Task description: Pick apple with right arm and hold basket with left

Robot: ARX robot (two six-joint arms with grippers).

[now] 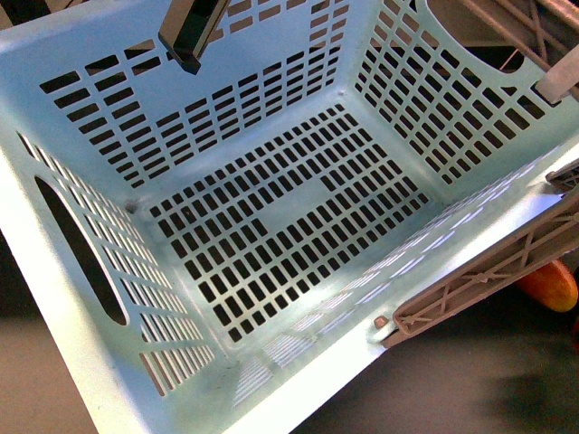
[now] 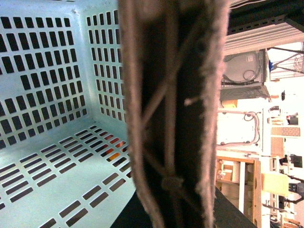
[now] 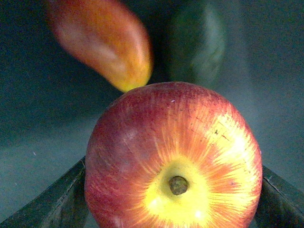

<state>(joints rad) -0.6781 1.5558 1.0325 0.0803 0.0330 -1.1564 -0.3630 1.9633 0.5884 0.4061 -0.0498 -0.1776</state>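
The pale mint-blue basket point(image 1: 271, 226) fills the front view, tilted, with nothing in it. Its brown lattice handle point(image 2: 171, 114) crosses the left wrist view very close up. My left gripper is shut on it, and its dark fingertips show on both sides. The basket's slotted walls point(image 2: 47, 95) show beside the handle. The red apple point(image 3: 173, 161) with a yellow patch round its stem fills the right wrist view. My right gripper point(image 3: 173, 211) is shut on it, with a dark finger point(image 3: 47, 204) on each side. The apple is only partly in the front view.
An elongated red-to-yellow fruit point(image 1: 549, 283) lies on the dark surface beyond the basket's right rim. It also shows in the right wrist view point(image 3: 102, 40), next to a dark green object point(image 3: 199, 42). A dark gripper part point(image 1: 193, 32) hangs over the basket's far wall.
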